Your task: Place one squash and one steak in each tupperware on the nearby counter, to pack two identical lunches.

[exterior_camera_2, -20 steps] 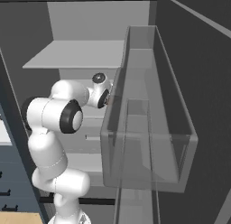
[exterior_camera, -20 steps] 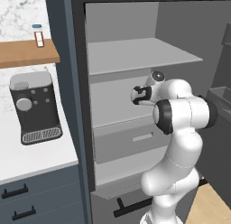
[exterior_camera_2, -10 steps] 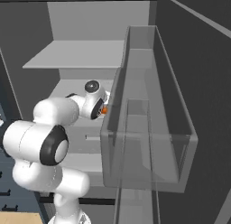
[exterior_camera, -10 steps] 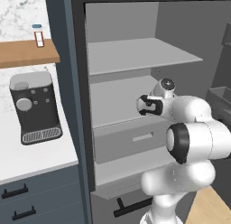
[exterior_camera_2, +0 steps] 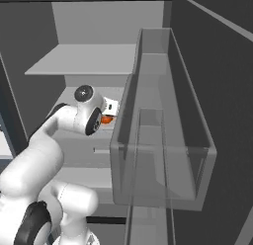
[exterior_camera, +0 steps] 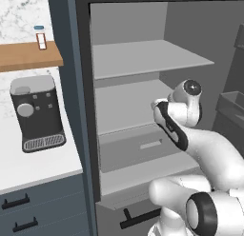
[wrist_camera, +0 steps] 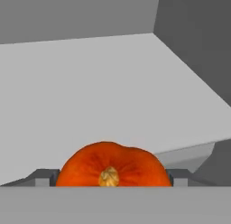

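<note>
**Squash in the end effector, arm drawing back from the fridge shelf**

The white arm has swung and pulled its wrist back from the open grey refrigerator cabinet. A second ago the hand sat higher and deeper toward the middle shelf; now it is lower and nearer the base cameras, with the forearm folded across the lower right of the left base view.

The end effector is grasping the round orange-red squash. In the hand view the squash sits squarely between the two dark fingertips, stem end facing the camera, with the jaws spread wide around it. In the right base view a sliver of orange shows at the front of the hand, just beside the clear plastic door bin.

Ahead of the end effector lies the flat light-grey fridge shelf; whether the squash has lifted off it cannot be told.

For the task this likely means the first squash is picked and on its way out. None of the four items appears packed yet. The white tabletop with the black coffee machine lies well off to the left of the end effector.
</note>
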